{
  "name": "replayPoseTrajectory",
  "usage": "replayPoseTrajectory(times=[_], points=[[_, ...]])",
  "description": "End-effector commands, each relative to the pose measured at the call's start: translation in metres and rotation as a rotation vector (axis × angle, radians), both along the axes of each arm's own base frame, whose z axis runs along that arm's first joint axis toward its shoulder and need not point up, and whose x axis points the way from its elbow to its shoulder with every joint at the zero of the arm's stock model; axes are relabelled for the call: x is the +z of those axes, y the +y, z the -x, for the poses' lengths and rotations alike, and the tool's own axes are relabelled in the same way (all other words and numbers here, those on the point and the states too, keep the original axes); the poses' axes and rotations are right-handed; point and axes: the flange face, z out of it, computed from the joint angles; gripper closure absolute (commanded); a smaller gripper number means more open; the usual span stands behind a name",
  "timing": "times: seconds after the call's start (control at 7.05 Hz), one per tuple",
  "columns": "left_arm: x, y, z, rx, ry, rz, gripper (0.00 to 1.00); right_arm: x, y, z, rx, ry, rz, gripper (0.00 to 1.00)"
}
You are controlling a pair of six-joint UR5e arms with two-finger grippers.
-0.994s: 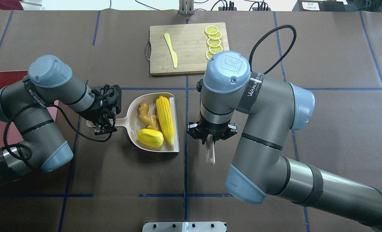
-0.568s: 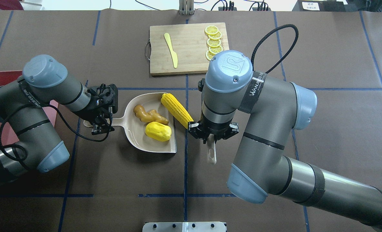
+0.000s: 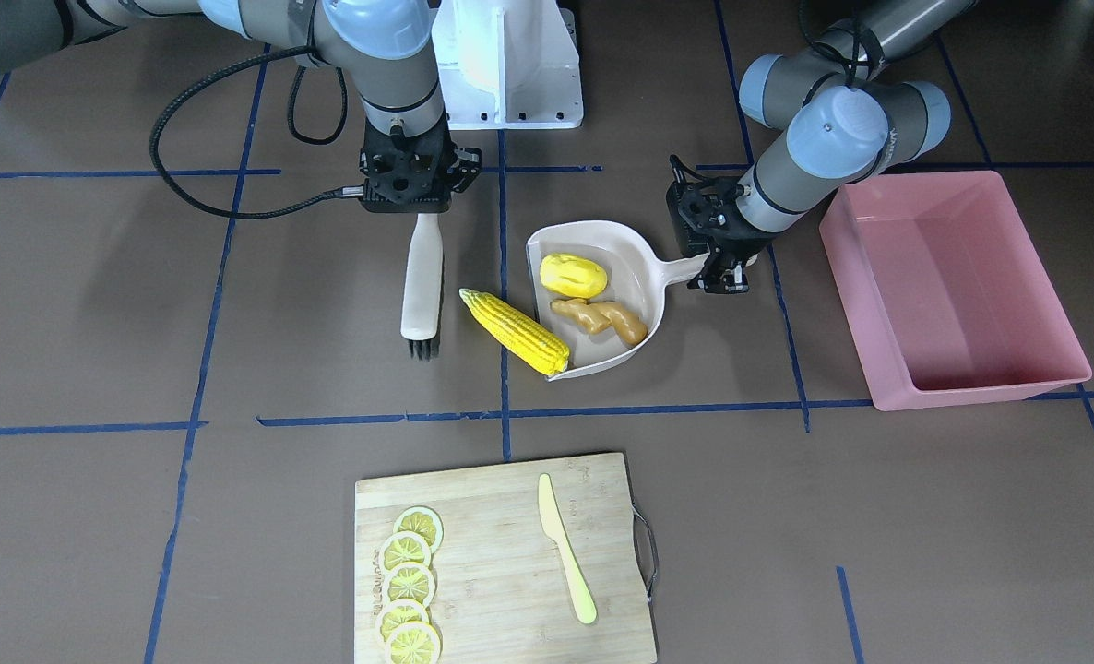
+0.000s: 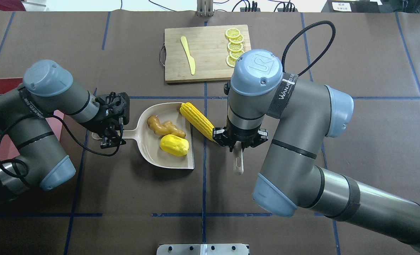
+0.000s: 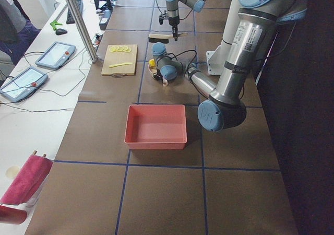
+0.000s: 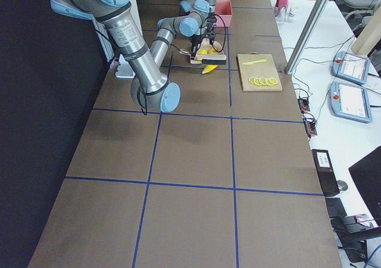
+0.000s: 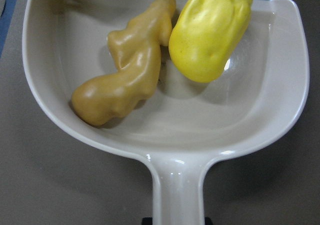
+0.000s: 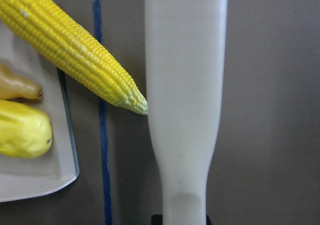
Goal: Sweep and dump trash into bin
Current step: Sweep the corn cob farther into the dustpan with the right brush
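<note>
The right gripper [image 3: 421, 210] is clamped on the white brush [image 3: 422, 277]. The wrist hides the bristle end from overhead. The corn cob [image 3: 515, 331] lies mostly on the table, with its tip a short gap away from the brush's side and its blunt end at the corner of the beige dustpan [image 3: 637, 261]. The left gripper [image 3: 721, 275] is closed on the dustpan's handle. The ginger root [image 3: 602, 318] and the lumpy yellow vegetable [image 3: 573, 274] lie inside the pan. The pink bin [image 3: 962, 286] stands beyond that gripper, across bare table. The cutting board [image 3: 501, 544], with its lemon slices [image 3: 407, 576] and plastic knife [image 3: 565, 553], sits well apart.
</note>
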Motion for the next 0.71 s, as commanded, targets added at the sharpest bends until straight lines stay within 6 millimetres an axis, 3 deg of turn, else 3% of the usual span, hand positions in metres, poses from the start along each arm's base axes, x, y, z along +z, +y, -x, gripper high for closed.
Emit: replayPoseTrajectory(times=[0.0,0.28,0.43,0.57], points=[[0.000,0.000,0.000,0.002,0.002,-0.001,1.00,0.026,0.001,0.027,-0.076,0.127,-0.099,1.00],[0.000,0.000,0.000,0.001,0.003,0.000,1.00,0.028,0.032,0.079,-0.160,0.212,-0.247,1.00],[0.001,0.001,0.000,0.003,0.001,0.001,1.00,0.026,0.021,0.106,-0.217,0.249,-0.277,1.00],[0.003,0.002,0.001,0.003,-0.001,0.003,1.00,0.027,0.015,0.120,-0.248,0.270,-0.284,1.00]])
